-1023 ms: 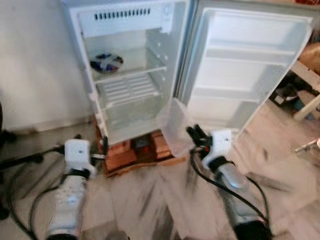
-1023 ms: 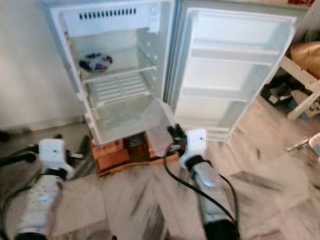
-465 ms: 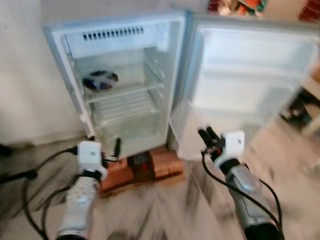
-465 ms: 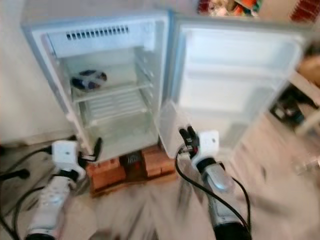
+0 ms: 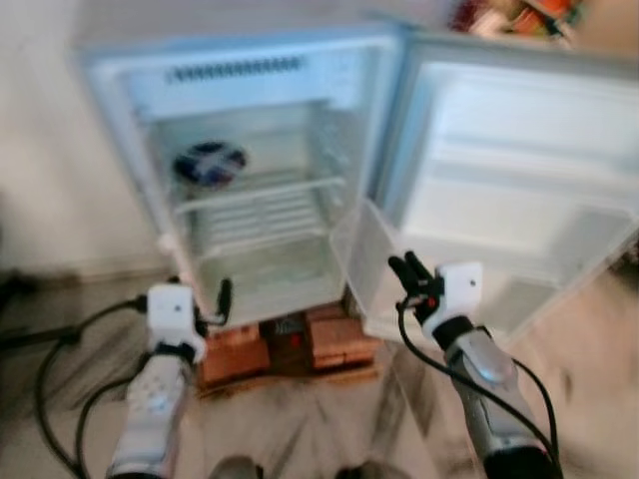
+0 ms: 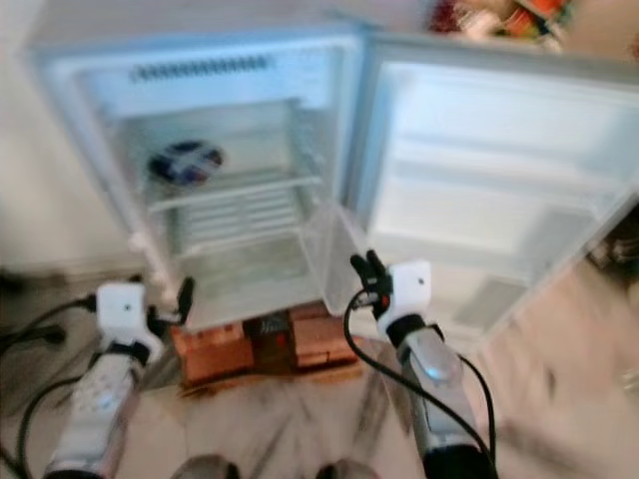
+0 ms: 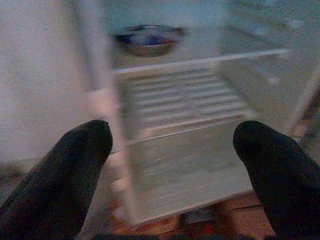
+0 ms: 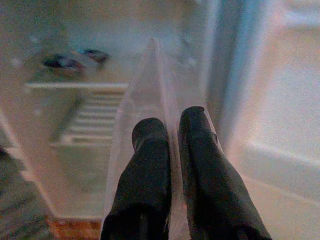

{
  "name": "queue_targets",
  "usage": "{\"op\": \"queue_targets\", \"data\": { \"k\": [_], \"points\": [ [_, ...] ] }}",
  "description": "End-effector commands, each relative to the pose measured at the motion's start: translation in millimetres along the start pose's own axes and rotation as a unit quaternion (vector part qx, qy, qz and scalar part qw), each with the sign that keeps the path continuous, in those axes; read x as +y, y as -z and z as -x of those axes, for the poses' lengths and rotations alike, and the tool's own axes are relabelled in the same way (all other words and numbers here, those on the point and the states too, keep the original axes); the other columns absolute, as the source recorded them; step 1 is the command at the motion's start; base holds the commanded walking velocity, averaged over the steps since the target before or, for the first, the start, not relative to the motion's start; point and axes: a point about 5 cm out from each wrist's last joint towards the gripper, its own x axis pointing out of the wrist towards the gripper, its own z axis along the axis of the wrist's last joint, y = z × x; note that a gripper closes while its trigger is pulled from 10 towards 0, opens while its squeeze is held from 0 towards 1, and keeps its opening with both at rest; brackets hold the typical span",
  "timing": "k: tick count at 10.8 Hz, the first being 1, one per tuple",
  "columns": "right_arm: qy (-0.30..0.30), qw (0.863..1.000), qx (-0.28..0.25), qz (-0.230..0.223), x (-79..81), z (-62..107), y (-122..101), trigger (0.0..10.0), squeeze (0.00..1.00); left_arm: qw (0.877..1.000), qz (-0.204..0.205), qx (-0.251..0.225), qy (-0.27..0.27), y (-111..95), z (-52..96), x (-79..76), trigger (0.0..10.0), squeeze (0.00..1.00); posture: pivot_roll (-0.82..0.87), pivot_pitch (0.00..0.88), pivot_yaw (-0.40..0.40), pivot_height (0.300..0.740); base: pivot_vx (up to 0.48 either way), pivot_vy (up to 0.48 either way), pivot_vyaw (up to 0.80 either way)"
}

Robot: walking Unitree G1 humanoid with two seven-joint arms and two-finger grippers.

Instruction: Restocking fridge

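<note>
Head views are pretty motion-blurred all over, worst at the edges, with soft even daylight and no harsh shadows. Wrist views run dimmer, grainy, bluish-tinted and soft-focused throughout.

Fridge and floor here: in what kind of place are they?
Probably a room in a home: a small fridge with its door open stands on bricks on a marble-like floor.

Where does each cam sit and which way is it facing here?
Left/right eye views: on the head, looking forward and down at the open fridge; both silver arms show, right gripper on a clear bin.
Left wrist view: on the left wrist, faces the shelves; left gripper fingers spread.
Right wrist view: on the right wrist, fingers pinching the bin wall.
Shared: the patterned bowl on the upper shelf.
</note>
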Motion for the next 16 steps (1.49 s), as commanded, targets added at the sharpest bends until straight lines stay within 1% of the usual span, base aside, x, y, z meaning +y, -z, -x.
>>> {"op": "queue_targets", "data": {
  "k": [1,2,4,6,8,11,16],
  "points": [
    [-0.001,1.000,-0.006,-0.004,4.0,-0.2,-0.5,10.0,0.00,1.000,-0.007,0.001,-0.012,-1.8,2.2,5.4,10.0,0.00,0.13,0.039,-0.037,0.740,0.000,0.000,0.46],
    [0.001,1.000,-0.005,-0.008,5.2,1.2,1.0,10.0,0.00,1.000,-0.014,0.000,-0.012,-1.7,5.3,7.1,10.0,0.00,0.13,0.041,-0.034,0.740,0.000,0.000,0.46],
    [-0.001,1.000,-0.003,-0.011,6.0,3.2,3.1,10.0,0.00,1.000,-0.021,0.003,-0.007,-0.7,9.2,5.3,10.0,0.00,0.13,0.048,-0.034,0.740,0.000,0.000,0.45],
    [0.007,1.000,0.002,-0.012,4.7,3.6,5.4,10.0,0.00,1.000,-0.014,0.003,0.001,-0.5,11.7,2.3,10.0,0.00,0.14,0.052,-0.037,0.740,0.000,0.000,0.23],
    [0.013,1.000,0.003,-0.019,2.7,4.1,6.2,10.0,0.00,1.000,-0.011,0.001,-0.001,-1.9,12.9,4.4,10.0,0.00,0.14,0.055,-0.039,0.740,0.000,0.000,0.00],
    [0.007,1.000,0.002,-0.017,2.7,1.8,5.1,10.0,0.00,1.000,-0.005,0.002,-0.002,-2.0,12.5,3.7,10.0,0.00,0.14,0.051,-0.046,0.740,0.255,0.000,0.00],
    [0.001,1.000,0.000,-0.010,2.8,-0.4,3.3,10.0,0.00,1.000,-0.002,-0.002,0.002,-3.4,9.8,2.5,10.0,0.00,0.14,0.044,-0.051,0.740,0.299,0.262,0.00]
  ]
}}
